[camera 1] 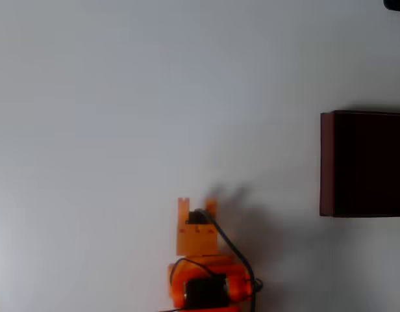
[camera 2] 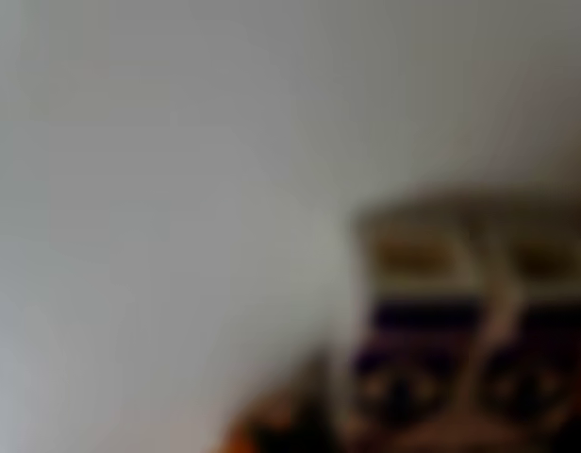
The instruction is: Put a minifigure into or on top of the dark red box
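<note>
Orange gripper [camera 1: 197,205] sits low on the white table [camera 1: 122,97] in the overhead view, fingers slightly parted with something dark between them; grip unclear. Dark red box [camera 1: 363,164] stands well apart at right edge. Wrist view blurred; a pale, dark-marked shape [camera 2: 460,321], possibly the minifigure, lies close to the lens.

bare white tabletop [camera 1: 122,97], place unclear

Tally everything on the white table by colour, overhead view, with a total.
Dark red: 1, the dark red box at the right edge.
Orange: 1, the arm with its gripper at the bottom.
Black: 1, the object at the top right corner.
Total: 3. The blurred wrist view settles nothing further.
</note>
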Controlling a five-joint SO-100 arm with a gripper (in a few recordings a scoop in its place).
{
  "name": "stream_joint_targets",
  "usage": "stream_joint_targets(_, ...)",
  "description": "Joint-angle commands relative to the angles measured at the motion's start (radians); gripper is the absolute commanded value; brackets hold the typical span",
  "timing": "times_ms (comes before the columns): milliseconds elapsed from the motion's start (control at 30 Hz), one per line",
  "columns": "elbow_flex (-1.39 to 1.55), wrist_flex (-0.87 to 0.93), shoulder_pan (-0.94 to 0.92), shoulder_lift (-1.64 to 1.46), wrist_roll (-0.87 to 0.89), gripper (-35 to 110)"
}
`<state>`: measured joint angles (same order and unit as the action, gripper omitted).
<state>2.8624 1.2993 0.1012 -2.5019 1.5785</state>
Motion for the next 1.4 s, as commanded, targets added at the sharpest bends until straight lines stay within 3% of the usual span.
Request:
stream_joint_targets(0,0.015,0.003,0.032,-0.034,0.023,12)
stream_joint_targets(300,0.023,0.002,0.048,-0.063,0.020,9)
stream_joint_targets(400,0.023,-0.006,0.055,-0.078,0.011,19)
stream_joint_targets(500,0.025,-0.067,0.051,-0.129,-0.077,29)
stream_joint_targets(767,0.023,-0.135,0.000,-0.164,-0.244,29)
stream_joint_targets(1367,0.012,-0.233,0.169,-0.023,-0.123,26)
